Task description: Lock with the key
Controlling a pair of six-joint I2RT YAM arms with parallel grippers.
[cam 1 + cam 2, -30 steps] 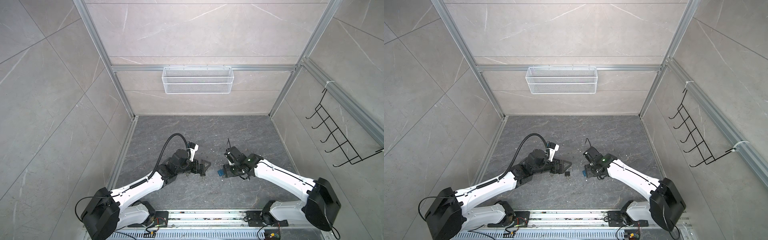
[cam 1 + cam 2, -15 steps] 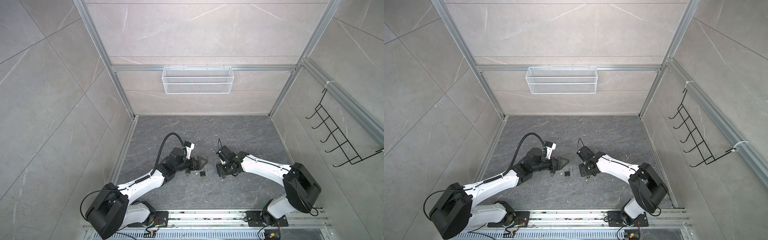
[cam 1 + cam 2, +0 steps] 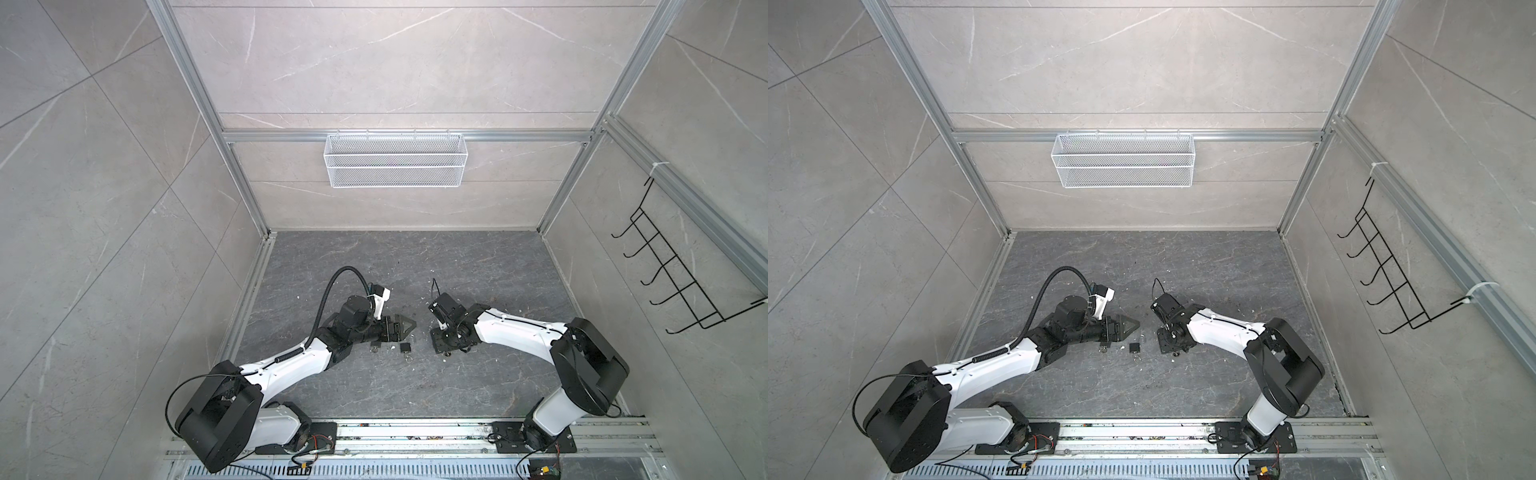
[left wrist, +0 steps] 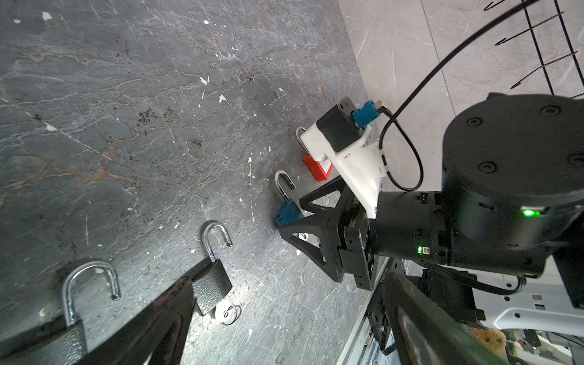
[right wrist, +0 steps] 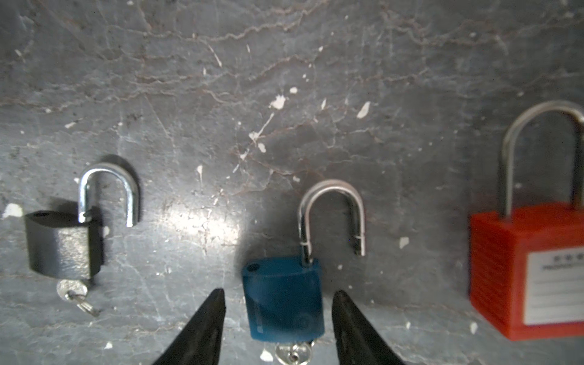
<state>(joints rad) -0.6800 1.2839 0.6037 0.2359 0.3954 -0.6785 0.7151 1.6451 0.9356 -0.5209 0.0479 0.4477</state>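
Right wrist view: my right claw point(image 5: 278, 293) stands parted, a finger on either side of the blue padlock point(image 5: 284, 303), not gripping it; its key point(image 5: 294, 354) sits in the bottom, shackle sprung open. On the grey floor point(image 5: 189, 94) beside it lie a black padlock point(image 5: 63, 249), likewise keyed, and a red padlock point(image 5: 505, 268) whose white label point(image 5: 556, 287) is unreadable. Farther off, in both top views, my left claw point(image 3: 409, 325) gapes empty.

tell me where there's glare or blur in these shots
Right wrist view: glare on the floor between black padlock and blue padlock, red padlock label blurred; left wrist view: nearest padlock body dark, shadowed; both top views: even, sharp.
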